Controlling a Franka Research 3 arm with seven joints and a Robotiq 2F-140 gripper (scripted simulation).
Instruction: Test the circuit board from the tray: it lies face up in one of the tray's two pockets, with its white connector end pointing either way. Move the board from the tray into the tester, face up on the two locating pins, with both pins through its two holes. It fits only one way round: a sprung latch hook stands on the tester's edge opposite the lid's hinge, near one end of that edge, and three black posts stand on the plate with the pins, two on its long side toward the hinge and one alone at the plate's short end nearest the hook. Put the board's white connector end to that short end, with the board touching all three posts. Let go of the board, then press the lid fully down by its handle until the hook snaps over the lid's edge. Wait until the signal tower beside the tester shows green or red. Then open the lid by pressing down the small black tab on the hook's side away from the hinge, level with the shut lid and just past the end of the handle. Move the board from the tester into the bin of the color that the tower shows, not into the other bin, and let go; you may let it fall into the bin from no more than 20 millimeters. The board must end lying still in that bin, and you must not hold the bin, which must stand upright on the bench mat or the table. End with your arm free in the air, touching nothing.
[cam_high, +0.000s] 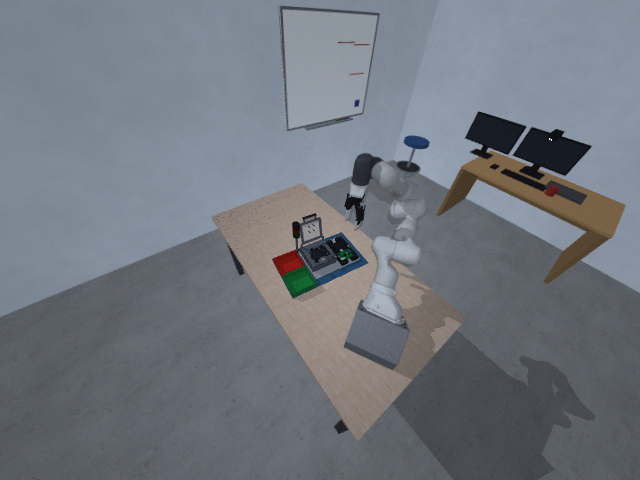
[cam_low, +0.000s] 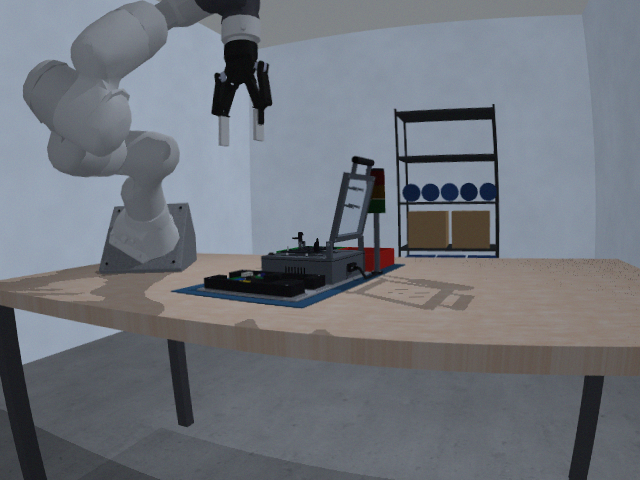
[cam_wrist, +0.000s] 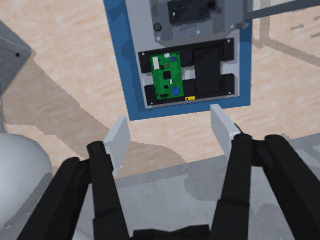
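The green circuit board (cam_wrist: 167, 76) (cam_high: 347, 254) lies face up in the black tray's (cam_wrist: 150, 92) (cam_high: 338, 245) (cam_low: 258, 285) pocket, on the left in the wrist view. Its white connector end points toward the tester (cam_wrist: 150, 20) (cam_high: 317, 255) (cam_low: 305, 266). The other pocket is empty. The tester's lid (cam_high: 312, 230) (cam_low: 351, 206) stands open, with the signal tower (cam_high: 296, 228) (cam_low: 378, 191) beside it. My gripper (cam_wrist: 168, 121) (cam_high: 357, 223) (cam_low: 240, 135) is open and empty, high in the air above the table edge just off the tray.
The red bin (cam_high: 287, 261) (cam_low: 382, 254) and the green bin (cam_high: 298, 282) stand beside the tester, on the side away from the tray. The tray and tester sit on a blue mat (cam_wrist: 117, 65). The arm's grey base (cam_high: 377, 338) stands on the table.
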